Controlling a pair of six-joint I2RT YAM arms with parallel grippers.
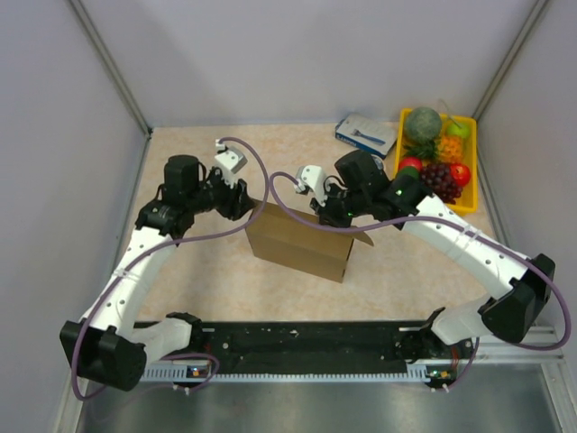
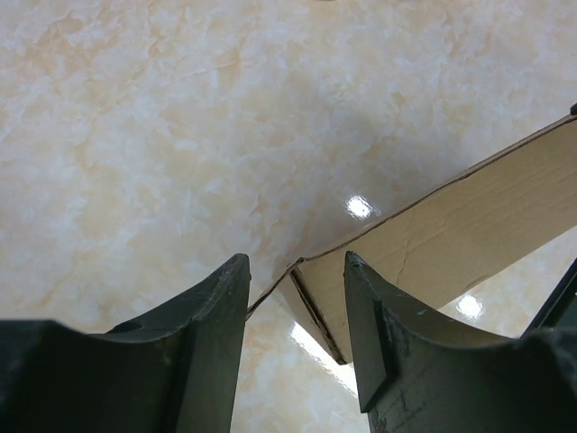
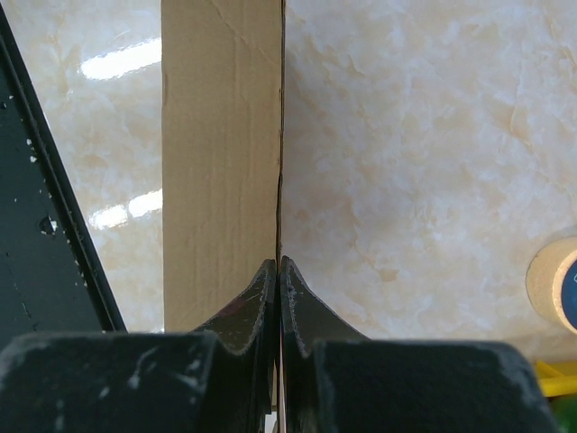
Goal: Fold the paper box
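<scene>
The paper box (image 1: 302,244) is plain brown cardboard and stands part-formed in the middle of the table, closed over at the top. My left gripper (image 1: 245,203) is at its far left corner. In the left wrist view it (image 2: 293,262) is open, with the box's corner edge (image 2: 315,307) showing between the fingers and a cardboard wall (image 2: 451,234) running off to the right. My right gripper (image 1: 329,215) is at the box's far top edge. In the right wrist view it (image 3: 279,263) is shut on the thin edge of a cardboard panel (image 3: 221,135).
A yellow tray (image 1: 471,194) of fruit stands at the back right, with a small blue-and-white carton (image 1: 365,133) beside it. A tape roll (image 3: 554,284) lies at the right edge of the right wrist view. A black rail (image 1: 306,343) runs along the near edge.
</scene>
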